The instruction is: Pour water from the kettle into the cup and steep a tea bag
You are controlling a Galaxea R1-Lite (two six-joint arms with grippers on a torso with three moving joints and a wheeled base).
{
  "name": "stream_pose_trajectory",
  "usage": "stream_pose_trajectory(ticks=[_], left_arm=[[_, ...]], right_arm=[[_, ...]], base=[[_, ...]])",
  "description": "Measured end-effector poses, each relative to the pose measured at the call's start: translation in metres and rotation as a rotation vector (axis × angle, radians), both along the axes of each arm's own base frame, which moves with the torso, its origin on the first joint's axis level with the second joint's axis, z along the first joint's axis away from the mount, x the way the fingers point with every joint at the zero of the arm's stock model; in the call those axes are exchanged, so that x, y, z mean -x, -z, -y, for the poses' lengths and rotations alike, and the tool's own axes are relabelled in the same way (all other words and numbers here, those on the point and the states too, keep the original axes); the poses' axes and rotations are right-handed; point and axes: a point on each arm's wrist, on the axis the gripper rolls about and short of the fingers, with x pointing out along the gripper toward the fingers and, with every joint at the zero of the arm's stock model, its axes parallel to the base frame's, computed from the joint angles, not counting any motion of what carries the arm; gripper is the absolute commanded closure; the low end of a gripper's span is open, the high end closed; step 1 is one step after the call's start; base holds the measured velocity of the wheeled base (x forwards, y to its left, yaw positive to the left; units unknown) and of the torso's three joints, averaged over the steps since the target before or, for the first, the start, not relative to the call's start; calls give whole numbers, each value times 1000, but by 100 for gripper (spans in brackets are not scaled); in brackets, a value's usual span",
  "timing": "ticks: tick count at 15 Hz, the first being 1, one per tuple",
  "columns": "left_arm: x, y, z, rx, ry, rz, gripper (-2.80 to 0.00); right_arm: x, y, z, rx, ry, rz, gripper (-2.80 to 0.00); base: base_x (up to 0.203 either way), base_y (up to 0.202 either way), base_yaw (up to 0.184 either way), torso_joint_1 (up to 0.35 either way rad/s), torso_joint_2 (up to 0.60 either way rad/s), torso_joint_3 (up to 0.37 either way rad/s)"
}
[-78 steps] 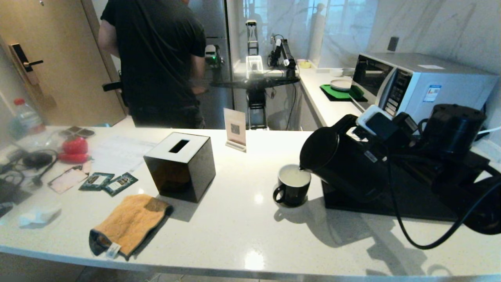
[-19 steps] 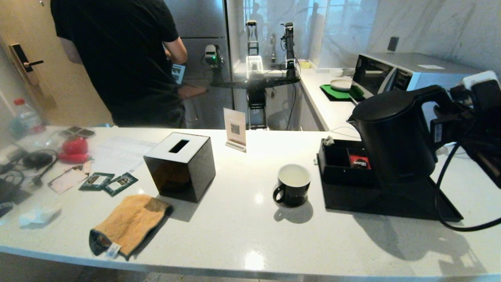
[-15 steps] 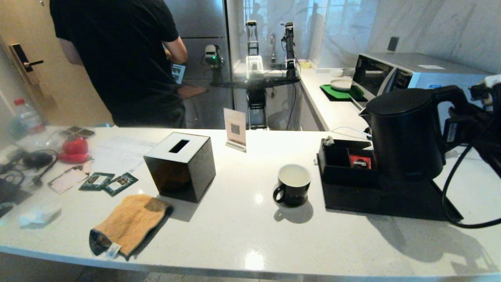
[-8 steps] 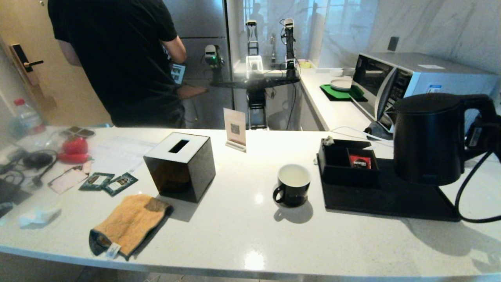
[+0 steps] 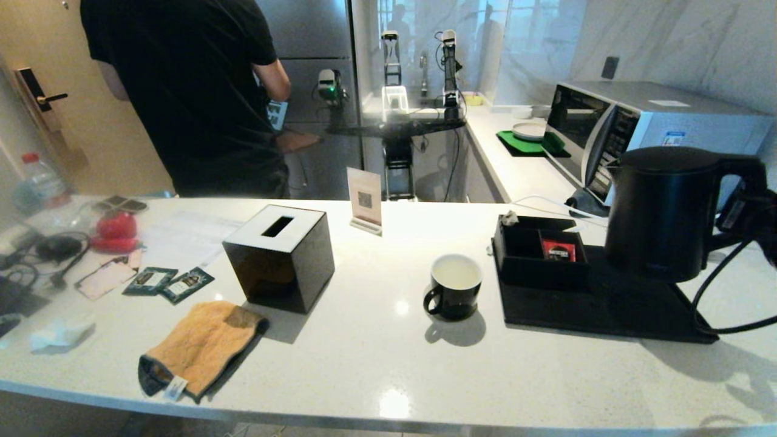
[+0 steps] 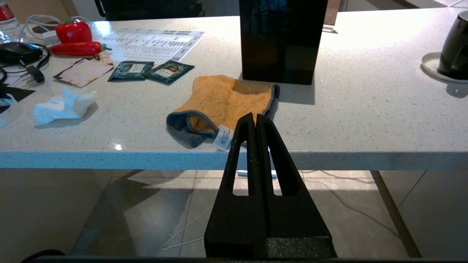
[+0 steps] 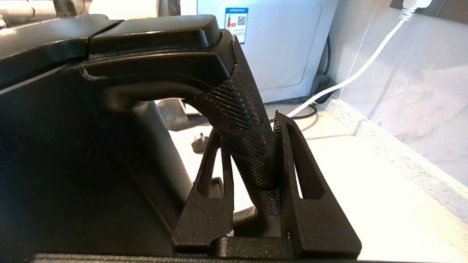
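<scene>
The tall black kettle [image 5: 661,212] stands upright over the right end of the black tray [image 5: 607,312]; whether it rests on it I cannot tell. My right gripper [image 5: 743,206] is shut on its cross-hatched loop handle [image 7: 248,120], one finger on each side. The black cup [image 5: 455,294] with white inside sits on the counter left of the tray; water in it is hard to make out. A small pale sachet, the tea bag [image 5: 508,217], lies on the tray box's far left corner. My left gripper [image 6: 255,117] hangs shut and empty above the level of the counter's front edge.
A black tissue box [image 5: 279,258], an orange cloth [image 5: 200,349] and two green packets [image 5: 167,282] lie to the left. A red packet [image 5: 558,250] sits in the tray's compartment. A microwave [image 5: 655,121] stands behind the kettle. A person [image 5: 194,91] stands beyond the counter.
The kettle went from tilted over the cup to upright, travelled right with my right gripper, and is now over the tray's right end. The cup and the left arm stayed put.
</scene>
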Motion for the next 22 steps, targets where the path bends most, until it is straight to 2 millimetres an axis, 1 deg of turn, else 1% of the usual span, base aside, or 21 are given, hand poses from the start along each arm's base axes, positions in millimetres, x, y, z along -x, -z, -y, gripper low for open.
stream_pose_trajectory(ticks=[2, 4, 10, 14, 22], left_arm=[[0, 0, 0, 0, 0, 0, 0], [0, 0, 0, 0, 0, 0, 0], [0, 0, 0, 0, 0, 0, 0], [0, 0, 0, 0, 0, 0, 0], [0, 0, 0, 0, 0, 0, 0]], right_arm=[[-4, 4, 2, -8, 1, 27, 0], [-5, 12, 5, -11, 9, 18, 0], [-6, 35, 19, -44, 53, 11, 0], [-11, 47, 27, -76, 69, 24, 0], [-22, 70, 33, -149, 68, 17, 0]], base=[[0, 0, 0, 0, 0, 0], [0, 0, 0, 0, 0, 0], [0, 0, 0, 0, 0, 0], [0, 0, 0, 0, 0, 0], [0, 0, 0, 0, 0, 0]])
